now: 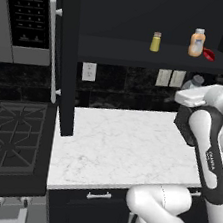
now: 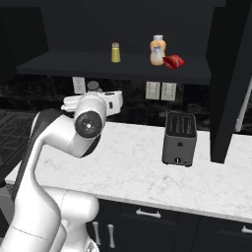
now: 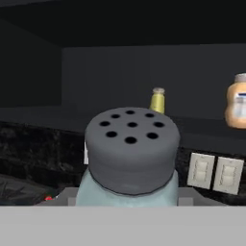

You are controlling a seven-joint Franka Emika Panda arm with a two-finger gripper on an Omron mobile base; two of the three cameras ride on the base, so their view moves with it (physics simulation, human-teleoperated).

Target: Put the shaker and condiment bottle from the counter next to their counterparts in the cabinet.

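Note:
The pale blue-grey shaker with its perforated grey top sits right in front of the hand camera. My gripper is shut on it, raised above the counter and below the cabinet shelf. The shaker's top pokes up behind the white hand. On the shelf stand the yellow shaker and the orange-beige white-capped bottle. The red condiment bottle lies on its side just right of that bottle. My fingertips are hidden.
A grey toaster stands on the counter at the right. The open cabinet door with its white handle hangs over the counter's left end, beside the stove and microwave. Wall outlets sit under the shelf.

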